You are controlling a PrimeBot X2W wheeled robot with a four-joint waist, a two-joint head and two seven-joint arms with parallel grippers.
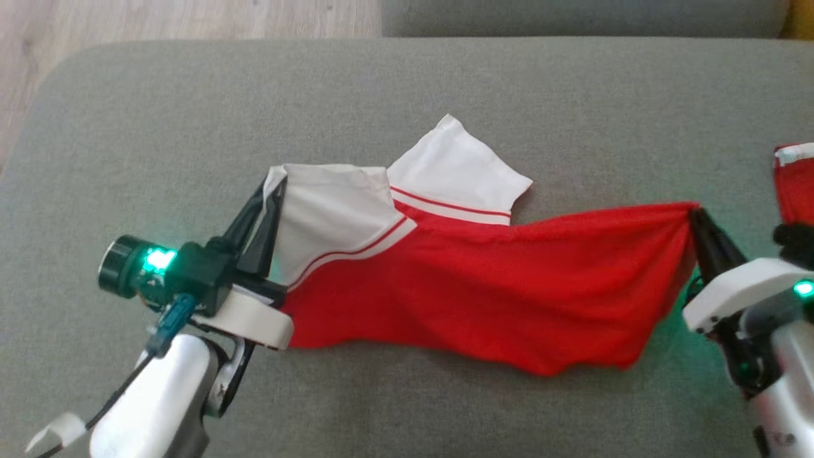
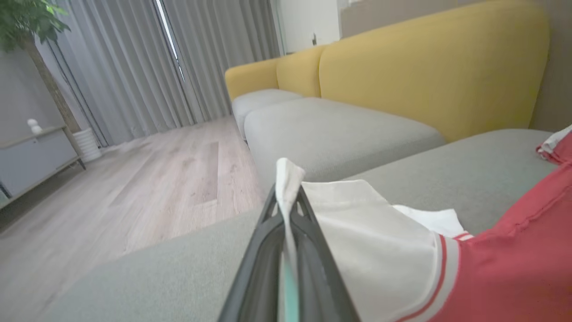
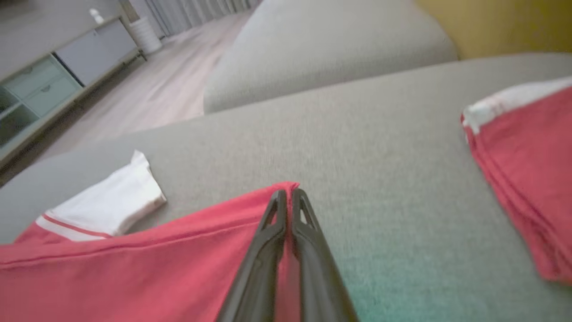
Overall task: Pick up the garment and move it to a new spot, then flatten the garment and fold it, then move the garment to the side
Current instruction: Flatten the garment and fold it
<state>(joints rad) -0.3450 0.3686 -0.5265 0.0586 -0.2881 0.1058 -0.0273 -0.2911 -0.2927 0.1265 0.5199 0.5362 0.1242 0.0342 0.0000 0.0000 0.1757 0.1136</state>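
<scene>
While left hand (image 1: 274, 186) pinches garment (image 1: 483, 280) sleeve, right hand (image 1: 695, 214) clamps hem

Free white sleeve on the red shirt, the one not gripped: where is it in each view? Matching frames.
Head view: free white sleeve upper centre, flat on the grey cushion.
Left wrist view: right of centre, small white patch behind the gripped sleeve.
Right wrist view: lower left.
Shared landmark: folded red garment, at the right edge in all three.
</scene>
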